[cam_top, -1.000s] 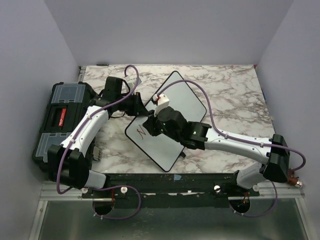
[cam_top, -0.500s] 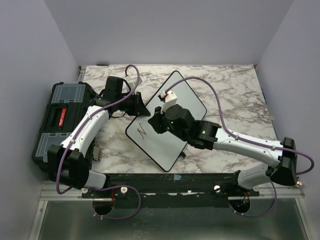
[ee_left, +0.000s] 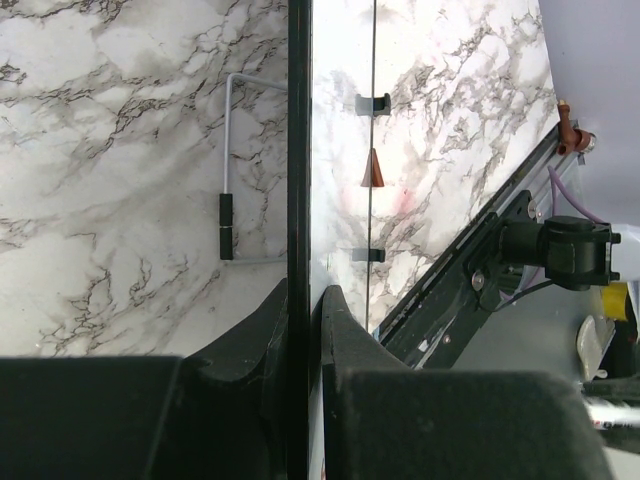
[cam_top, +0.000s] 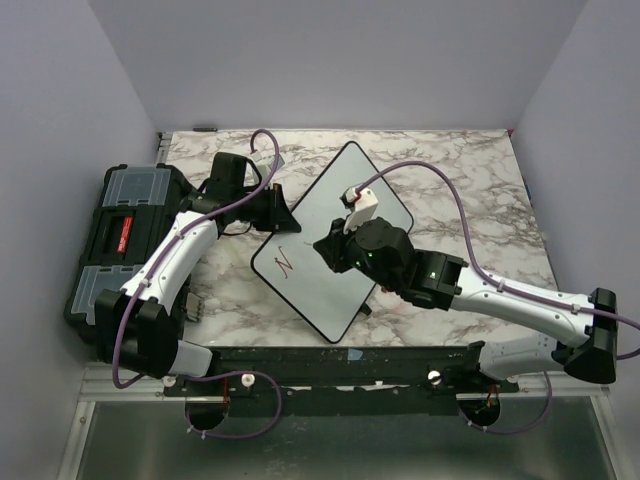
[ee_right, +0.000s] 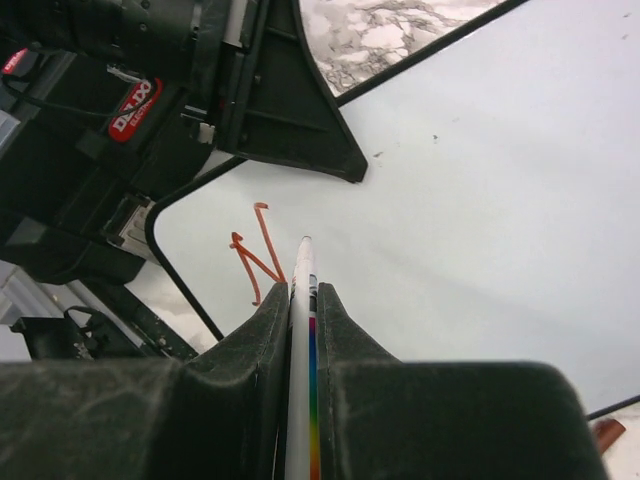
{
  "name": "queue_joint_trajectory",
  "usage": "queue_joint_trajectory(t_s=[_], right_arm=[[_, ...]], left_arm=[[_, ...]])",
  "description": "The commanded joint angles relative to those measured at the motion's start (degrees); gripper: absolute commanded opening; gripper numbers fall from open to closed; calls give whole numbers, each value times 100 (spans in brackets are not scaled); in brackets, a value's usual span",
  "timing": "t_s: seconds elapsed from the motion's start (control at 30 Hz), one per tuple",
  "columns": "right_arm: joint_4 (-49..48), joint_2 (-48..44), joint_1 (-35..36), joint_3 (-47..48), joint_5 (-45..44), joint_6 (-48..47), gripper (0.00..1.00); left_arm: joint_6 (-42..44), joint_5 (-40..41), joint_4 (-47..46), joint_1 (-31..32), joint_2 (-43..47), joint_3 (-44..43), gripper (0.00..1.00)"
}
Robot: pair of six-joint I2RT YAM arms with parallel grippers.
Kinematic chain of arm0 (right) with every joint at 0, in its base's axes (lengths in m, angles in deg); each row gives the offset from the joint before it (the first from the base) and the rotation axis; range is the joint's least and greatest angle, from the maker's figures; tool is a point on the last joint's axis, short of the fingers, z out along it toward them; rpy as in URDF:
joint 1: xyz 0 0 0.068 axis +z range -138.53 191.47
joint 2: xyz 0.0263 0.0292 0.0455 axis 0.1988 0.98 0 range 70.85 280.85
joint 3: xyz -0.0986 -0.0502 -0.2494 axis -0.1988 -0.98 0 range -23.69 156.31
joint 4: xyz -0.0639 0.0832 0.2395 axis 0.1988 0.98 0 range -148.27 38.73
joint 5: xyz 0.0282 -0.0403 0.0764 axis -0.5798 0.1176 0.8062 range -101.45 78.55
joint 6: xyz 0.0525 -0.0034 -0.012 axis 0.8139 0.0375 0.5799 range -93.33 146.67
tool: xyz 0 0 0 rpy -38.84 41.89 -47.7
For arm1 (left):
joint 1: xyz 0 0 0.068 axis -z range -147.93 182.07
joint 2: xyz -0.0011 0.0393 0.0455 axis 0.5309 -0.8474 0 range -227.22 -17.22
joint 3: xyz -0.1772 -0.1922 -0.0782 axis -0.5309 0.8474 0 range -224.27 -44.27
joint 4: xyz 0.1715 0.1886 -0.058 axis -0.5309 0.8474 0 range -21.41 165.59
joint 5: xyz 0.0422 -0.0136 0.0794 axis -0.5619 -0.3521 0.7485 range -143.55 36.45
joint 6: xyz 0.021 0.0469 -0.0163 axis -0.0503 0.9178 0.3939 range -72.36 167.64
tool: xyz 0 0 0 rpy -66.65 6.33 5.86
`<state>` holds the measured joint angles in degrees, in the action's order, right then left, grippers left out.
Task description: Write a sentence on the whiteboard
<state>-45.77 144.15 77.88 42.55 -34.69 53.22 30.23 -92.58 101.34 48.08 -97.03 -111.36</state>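
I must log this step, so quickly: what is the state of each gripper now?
The left gripper is closed on the edge of the whiteboard.
The right gripper is closed on a marker.

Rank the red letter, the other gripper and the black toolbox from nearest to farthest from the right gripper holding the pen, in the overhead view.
From the right gripper, holding the marker:
1. red N, just left of it on the whiteboard.
2. left gripper, clamped on the board's upper-left edge; too close to the N to call.
3. black toolbox, far left.
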Motion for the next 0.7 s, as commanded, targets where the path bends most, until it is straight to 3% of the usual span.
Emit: queue_joint_trajectory(t_s=[0.0, 0.67], right_arm=[[-80, -379, 16, -287, -437, 32, 1], [-134, 19, 13, -419, 201, 44, 1]], left_arm=[[792, 1020, 73, 131, -17, 16, 0], [800, 1045, 84, 148, -43, 2, 0]])
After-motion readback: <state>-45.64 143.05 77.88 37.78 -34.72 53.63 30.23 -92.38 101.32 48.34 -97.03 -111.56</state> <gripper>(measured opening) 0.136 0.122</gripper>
